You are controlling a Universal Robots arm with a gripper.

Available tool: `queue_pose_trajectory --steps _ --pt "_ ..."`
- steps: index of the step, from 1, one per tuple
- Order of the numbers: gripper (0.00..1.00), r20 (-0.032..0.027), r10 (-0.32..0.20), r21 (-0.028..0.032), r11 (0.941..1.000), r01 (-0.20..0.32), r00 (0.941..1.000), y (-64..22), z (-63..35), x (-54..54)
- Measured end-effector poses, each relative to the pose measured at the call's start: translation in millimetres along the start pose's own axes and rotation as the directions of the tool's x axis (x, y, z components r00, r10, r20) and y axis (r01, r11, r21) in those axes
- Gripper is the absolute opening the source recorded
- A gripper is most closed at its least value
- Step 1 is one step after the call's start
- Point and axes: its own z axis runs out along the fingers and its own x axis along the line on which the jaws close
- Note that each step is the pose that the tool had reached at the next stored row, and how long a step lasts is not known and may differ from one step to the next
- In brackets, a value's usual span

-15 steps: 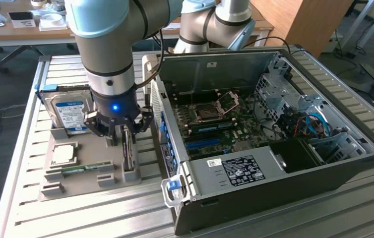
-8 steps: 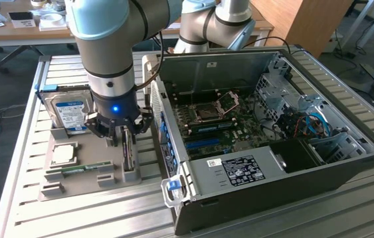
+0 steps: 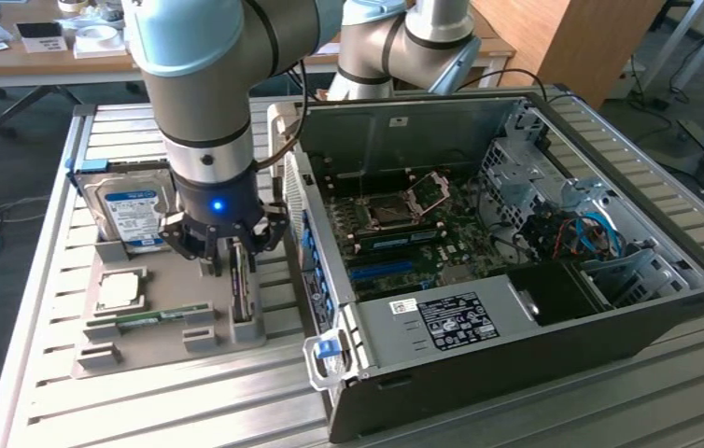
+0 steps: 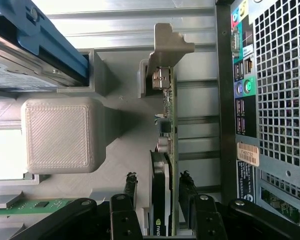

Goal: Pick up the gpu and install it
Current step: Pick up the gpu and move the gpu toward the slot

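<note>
The gpu (image 3: pixel 243 282) stands on its edge in a slot of the grey holder (image 3: pixel 140 359), just outside the open computer case (image 3: pixel 377 126). My gripper (image 3: pixel 230 254) has come down over it from above. In the wrist view the card (image 4: pixel 165 150) runs between my two black fingertips (image 4: pixel 130 177), green board on one side, black face on the other, silver end bracket (image 4: pixel 167 42) at the far end. The gripper (image 4: pixel 158 176) is open, with a gap showing between each finger and the card.
On the same holder are a silver hard drive (image 3: pixel 132 213), a CPU (image 3: pixel 119 287) and a green RAM stick (image 3: pixel 153 317). The case's perforated rear panel (image 4: pixel 280 100) lies close beside the card. The motherboard (image 3: pixel 415 233) is exposed inside. All rests on a slatted metal table (image 3: pixel 103 411).
</note>
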Motion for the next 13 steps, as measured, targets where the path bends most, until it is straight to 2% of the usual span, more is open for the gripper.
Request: queue_pose_trajectory --steps 13 --pt "0.47 -0.0003 0.0 0.0003 1.0 0.0 1.0 -0.5 0.0 0.0"
